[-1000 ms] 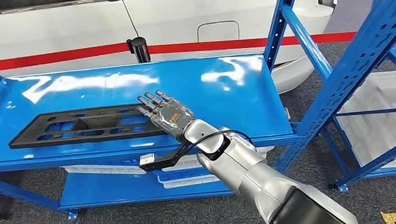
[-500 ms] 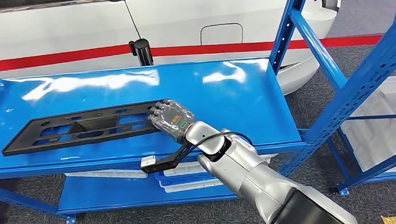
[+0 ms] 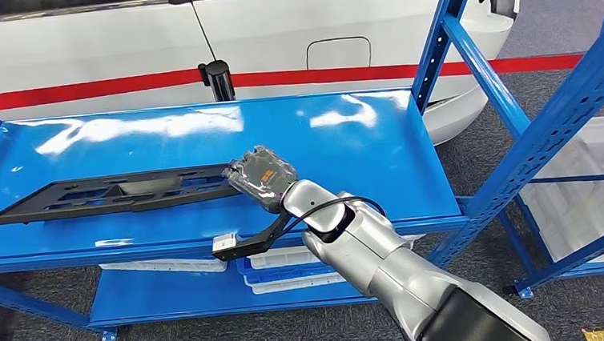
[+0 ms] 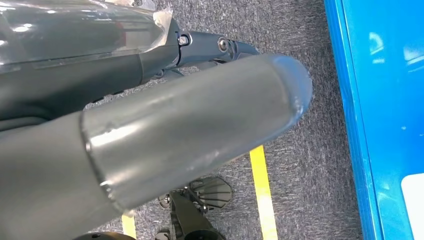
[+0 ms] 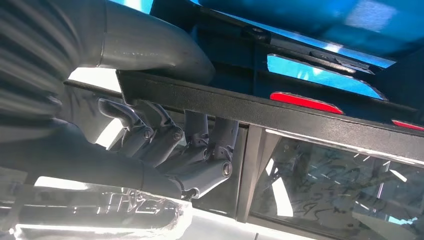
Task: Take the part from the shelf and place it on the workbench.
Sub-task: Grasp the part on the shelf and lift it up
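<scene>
Shelf (image 3: pixel 345 143) of glossy blue steel spans the middle of the head view, with blue uprights rising at the right of the frame; the part (image 3: pixel 116 193), a long flat black plastic panel pierced with rectangular openings, stretches from the left of the frame toward the centre just above the shelf top, its right end taken by the right hand (image 3: pixel 261 177); the silver arm climbs to it from the lower right corner; in the right wrist view the thick grey thumb (image 5: pixel 150 47) lies on one face of the panel's edge and the darker fingers (image 5: pixel 195 145) curl against the other, so the hand grips the part (image 5: pixel 280 112); the left hand (image 4: pixel 165 135) shows close up over grey carpet and a yellow floor line (image 4: pixel 262 195), and whether it is spread or curled cannot be told; a white car body with a red stripe (image 3: pixel 116 87) runs behind the shelf across the top of the head view; white trays (image 3: pixel 285 268) lie on the lower shelf level, below centre.
</scene>
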Robot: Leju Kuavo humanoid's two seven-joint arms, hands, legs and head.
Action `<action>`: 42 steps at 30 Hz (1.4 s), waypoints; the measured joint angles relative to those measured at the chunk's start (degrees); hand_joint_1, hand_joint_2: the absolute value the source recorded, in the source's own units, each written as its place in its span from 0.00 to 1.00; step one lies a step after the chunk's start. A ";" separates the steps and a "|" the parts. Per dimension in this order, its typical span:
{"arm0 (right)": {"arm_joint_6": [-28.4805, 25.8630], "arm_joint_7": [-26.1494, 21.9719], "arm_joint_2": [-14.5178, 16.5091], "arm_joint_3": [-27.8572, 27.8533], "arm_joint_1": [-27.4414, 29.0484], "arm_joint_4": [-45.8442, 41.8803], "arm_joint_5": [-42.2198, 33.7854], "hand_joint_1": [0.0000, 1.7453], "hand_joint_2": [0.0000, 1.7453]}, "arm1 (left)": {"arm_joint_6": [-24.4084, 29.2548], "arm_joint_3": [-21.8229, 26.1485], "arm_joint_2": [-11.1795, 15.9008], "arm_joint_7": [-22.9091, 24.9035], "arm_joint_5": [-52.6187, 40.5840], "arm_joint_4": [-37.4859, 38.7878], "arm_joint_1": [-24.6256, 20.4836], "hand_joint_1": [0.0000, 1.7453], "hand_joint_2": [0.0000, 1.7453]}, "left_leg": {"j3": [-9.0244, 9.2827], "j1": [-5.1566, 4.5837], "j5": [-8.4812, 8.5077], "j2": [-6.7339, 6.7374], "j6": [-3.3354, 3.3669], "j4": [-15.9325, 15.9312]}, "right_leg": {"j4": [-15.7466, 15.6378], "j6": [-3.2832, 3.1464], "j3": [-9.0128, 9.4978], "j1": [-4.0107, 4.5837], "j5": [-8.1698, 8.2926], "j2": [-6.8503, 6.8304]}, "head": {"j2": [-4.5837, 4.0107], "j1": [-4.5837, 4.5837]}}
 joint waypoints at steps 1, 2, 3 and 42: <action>0.01 -0.02 -0.03 0.00 0.00 -0.09 0.00 1.00 1.00 | 0.01 0.01 0.00 -0.01 0.00 0.01 0.00 0.00 0.00 | 0.00 0.03 0.00 0.00 0.00 0.00 | 0.00 0.00 0.00 0.00 0.00 0.00 | 0.00 -0.01; 0.02 -0.05 -0.08 0.00 0.01 -0.18 0.00 1.00 1.00 | 0.01 0.03 0.00 -0.01 0.00 0.01 0.00 0.00 0.00 | 0.00 0.07 0.00 0.00 0.00 0.00 | 0.00 0.00 0.00 0.00 0.00 0.00 | 0.00 -0.01; 0.03 -0.09 -0.11 0.00 0.01 -0.25 0.00 1.00 1.00 | 0.01 0.04 0.00 -0.02 0.00 0.01 0.00 0.00 0.00 | 0.00 0.11 0.00 0.00 -0.01 0.00 | 0.00 0.00 0.00 0.00 0.00 0.00 | 0.00 -0.01; 1.50 -0.69 -15.91 -13.35 -2.06 -32.04 -2.87 1.00 1.00 | 7.76 3.27 -0.32 -13.26 3.67 0.00 0.81 0.00 1.00 | -0.06 0.51 0.01 0.01 -0.03 0.02 | 0.01 0.00 -0.01 0.02 0.01 -0.05 | 0.00 -0.01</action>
